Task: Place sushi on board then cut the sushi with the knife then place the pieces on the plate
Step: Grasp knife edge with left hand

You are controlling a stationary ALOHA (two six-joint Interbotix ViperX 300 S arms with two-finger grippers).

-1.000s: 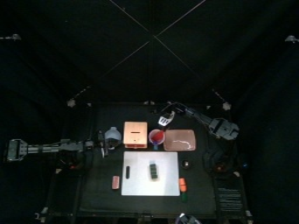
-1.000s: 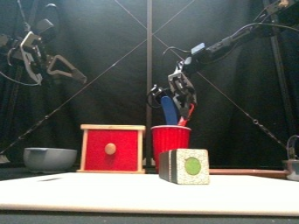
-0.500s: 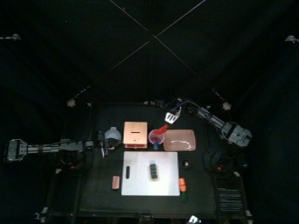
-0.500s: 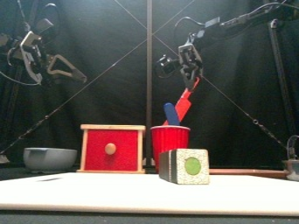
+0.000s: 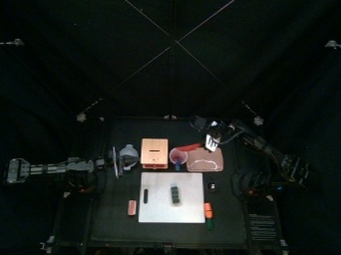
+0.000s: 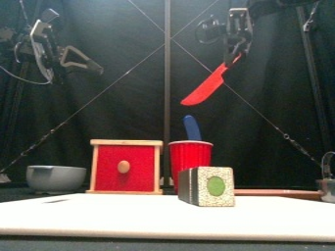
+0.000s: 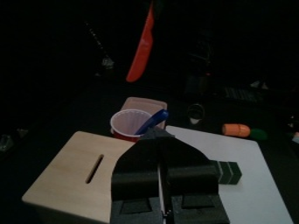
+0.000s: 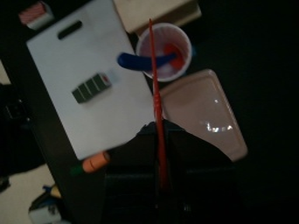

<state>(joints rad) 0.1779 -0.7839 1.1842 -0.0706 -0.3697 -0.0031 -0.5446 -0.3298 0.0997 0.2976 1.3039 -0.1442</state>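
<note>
Hanging high above the red cup (image 6: 191, 155), the right fingers (image 6: 240, 47) are clamped on the red knife (image 6: 207, 86), blade slanting down. Blue knife (image 6: 193, 127) stands in that cup. Sushi roll (image 6: 207, 185) lies whole just in front of the cup, on the white board (image 5: 150, 204). Left fingers (image 7: 142, 178) are together, empty, well left of the cup.

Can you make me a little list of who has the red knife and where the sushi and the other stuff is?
red knife: held up in the air by the right pincer
blue knife: standing in the red cup
sushi: one roll, on the white board
left pincer: shut, holding nothing, off to the left
</note>
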